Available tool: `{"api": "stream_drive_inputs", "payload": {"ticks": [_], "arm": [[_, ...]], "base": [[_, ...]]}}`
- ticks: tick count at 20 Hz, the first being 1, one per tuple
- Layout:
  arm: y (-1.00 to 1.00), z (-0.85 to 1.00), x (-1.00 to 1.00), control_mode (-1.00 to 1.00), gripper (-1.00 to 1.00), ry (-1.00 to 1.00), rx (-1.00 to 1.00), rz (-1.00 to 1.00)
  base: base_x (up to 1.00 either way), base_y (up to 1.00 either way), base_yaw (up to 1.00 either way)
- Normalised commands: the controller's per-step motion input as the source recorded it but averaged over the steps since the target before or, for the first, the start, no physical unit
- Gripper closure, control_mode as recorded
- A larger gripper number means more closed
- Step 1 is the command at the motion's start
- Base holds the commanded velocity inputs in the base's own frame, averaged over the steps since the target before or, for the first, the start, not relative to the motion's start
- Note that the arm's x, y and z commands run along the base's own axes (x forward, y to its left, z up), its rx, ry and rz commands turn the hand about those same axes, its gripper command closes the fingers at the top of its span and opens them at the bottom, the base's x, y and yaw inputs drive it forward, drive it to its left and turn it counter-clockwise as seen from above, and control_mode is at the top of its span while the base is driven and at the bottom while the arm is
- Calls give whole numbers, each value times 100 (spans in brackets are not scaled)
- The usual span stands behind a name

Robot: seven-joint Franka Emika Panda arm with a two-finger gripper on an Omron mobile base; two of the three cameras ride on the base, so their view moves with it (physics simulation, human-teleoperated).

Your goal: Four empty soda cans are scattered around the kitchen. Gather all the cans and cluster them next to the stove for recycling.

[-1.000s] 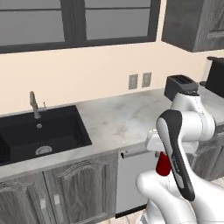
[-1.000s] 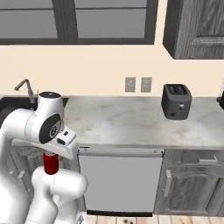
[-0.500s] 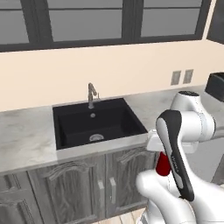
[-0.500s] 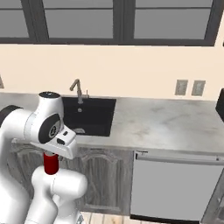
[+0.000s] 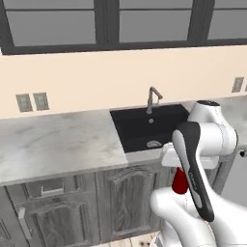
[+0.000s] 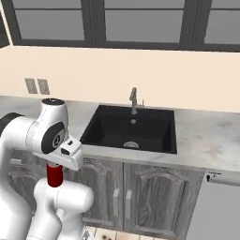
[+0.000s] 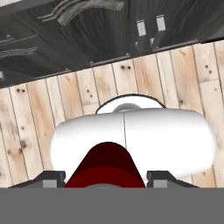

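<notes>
Soda can (image 7: 105, 166) sitting between gripper (image 7: 105, 177) fingers, red body filling gap; fingers (image 7: 50, 178) pinching can from both sides. Can's long axis running along gripper's pointing direction, hand pointing down toward plank floor (image 7: 26, 127). From base views, can (image 5: 180, 180) hanging upright under wrist, tucked close to robot body, in front of cabinet doors (image 6: 140, 197) below black sink (image 6: 131, 129). Stove not visible; judging carry step underway, placement beside stove not yet done.
</notes>
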Motion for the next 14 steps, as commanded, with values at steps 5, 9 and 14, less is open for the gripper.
{"api": "stream_drive_inputs", "payload": {"ticks": [5, 9, 14], "arm": [[0, 0, 0, 100, 100, 0, 0, 0], [0, 0, 0, 100, 100, 0, 0, 0], [0, 0, 0, 100, 100, 0, 0, 0]], "base": [[16, 76, 23], [17, 82, 23], [27, 85, 23]]}}
